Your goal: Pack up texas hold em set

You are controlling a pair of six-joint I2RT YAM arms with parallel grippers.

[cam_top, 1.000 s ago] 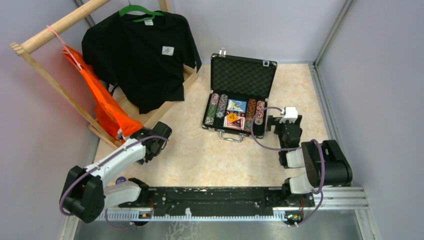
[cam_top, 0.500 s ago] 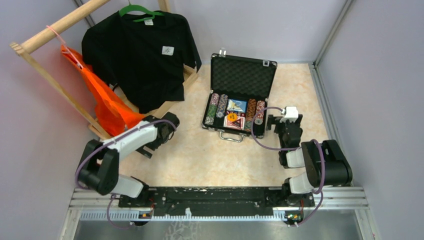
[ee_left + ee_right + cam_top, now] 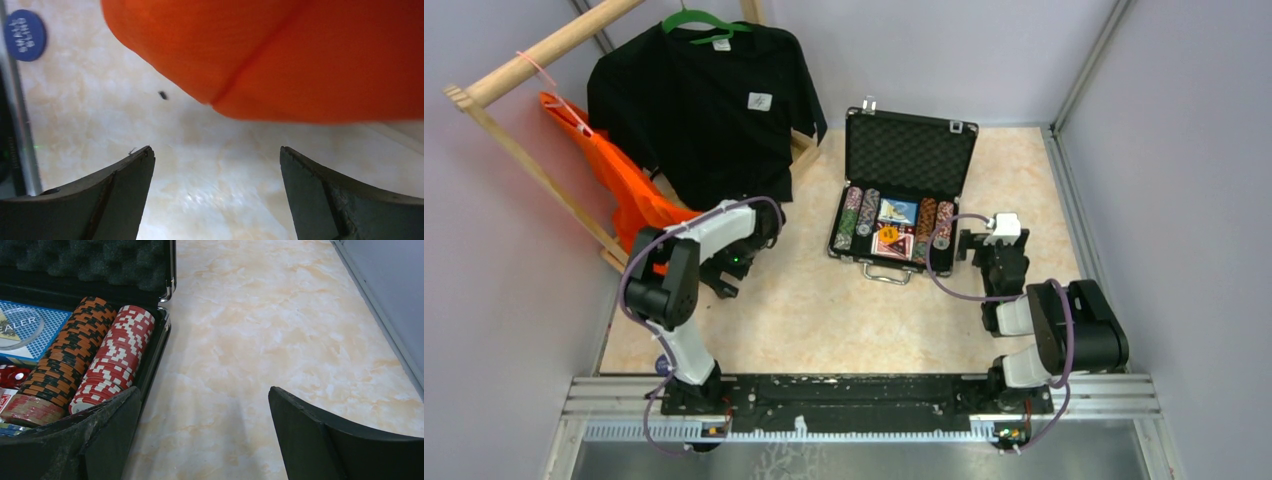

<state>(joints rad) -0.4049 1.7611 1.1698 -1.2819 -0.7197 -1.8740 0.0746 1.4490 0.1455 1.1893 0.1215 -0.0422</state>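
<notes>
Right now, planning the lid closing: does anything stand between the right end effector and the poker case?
Nothing visible does: the right end effector is open beside the poker case, only tabletop between them.

A wide strip of bare bench [image 3: 844, 310] is lying open between the arms' bases and the case [image 3: 909, 158], giving a hand free passage across the middle. The case's upright lid is blocking any approach from behind. Its right edge is standing just beside the right hand [image 3: 205, 390], whose spread fingers are facing bare bench that is running out to the grey side panel [image 3: 1184, 200]. On the left, the orange shirt [image 3: 300, 55] is hanging low just ahead of the wide-spread left hand [image 3: 216, 148], while the black T-shirt [image 3: 709, 110] and wooden rack [image 3: 534, 55] are closing off the far-left corner.
</notes>
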